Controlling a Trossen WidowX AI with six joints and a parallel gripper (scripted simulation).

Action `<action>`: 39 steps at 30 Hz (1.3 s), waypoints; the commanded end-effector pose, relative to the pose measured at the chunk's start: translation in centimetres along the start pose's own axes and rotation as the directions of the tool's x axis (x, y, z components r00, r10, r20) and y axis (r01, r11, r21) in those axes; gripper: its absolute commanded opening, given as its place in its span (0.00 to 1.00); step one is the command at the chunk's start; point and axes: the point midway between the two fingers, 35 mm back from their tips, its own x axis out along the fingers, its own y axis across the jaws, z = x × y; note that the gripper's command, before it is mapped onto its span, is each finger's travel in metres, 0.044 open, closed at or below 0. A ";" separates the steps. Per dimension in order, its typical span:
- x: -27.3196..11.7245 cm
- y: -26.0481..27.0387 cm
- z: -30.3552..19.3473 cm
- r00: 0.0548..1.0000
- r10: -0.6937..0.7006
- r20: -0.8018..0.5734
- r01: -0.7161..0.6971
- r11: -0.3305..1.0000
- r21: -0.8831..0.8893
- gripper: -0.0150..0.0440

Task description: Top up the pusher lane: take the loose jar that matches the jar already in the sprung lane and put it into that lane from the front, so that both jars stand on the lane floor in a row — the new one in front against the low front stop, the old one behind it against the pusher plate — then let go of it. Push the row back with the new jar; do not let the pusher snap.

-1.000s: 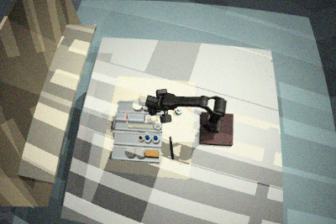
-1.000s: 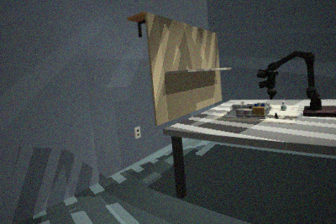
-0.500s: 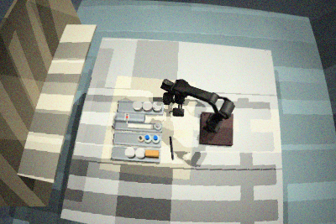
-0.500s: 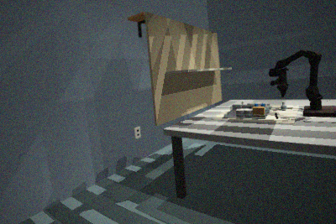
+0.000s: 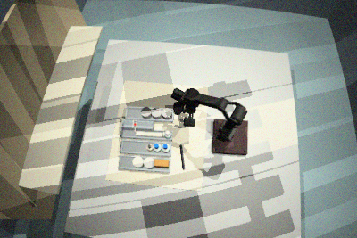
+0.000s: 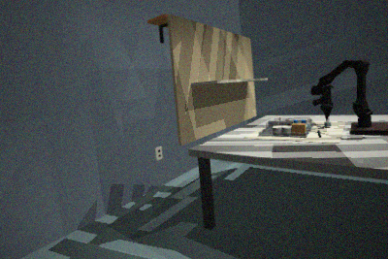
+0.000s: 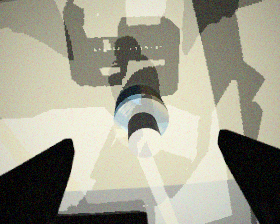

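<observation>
The loose jar stands on the mat; from above it shows a white cap, a dark neck and a clear, bluish body with a dark band. My gripper is open and empty, pointing down over the jar, with one finger on each side in the wrist view. In the top view the arm mostly hides this jar. The jar in the sprung lane is small, with a white top, at the lane's right-hand end, beside a long white strip. The pusher plate is too small to make out.
Other lanes hold grey-white jars, blue-topped jars, white round jars and an orange block. A thin black stick lies right of the lanes. A tall wooden panel stands beyond the table.
</observation>
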 end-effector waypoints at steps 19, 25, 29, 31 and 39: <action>3.5 0.1 0.0 1.000 0.007 0.000 -0.007 1.000 0.006 1.00; 3.9 0.1 -0.1 1.000 0.007 0.000 -0.007 1.000 0.006 0.91; 3.9 0.1 -0.1 1.000 0.007 0.000 -0.007 1.000 0.006 0.73; 3.9 0.1 -0.1 1.000 0.007 0.000 -0.007 1.000 0.006 0.64; 3.9 0.1 -0.1 1.000 0.007 0.000 -0.007 1.000 0.006 0.49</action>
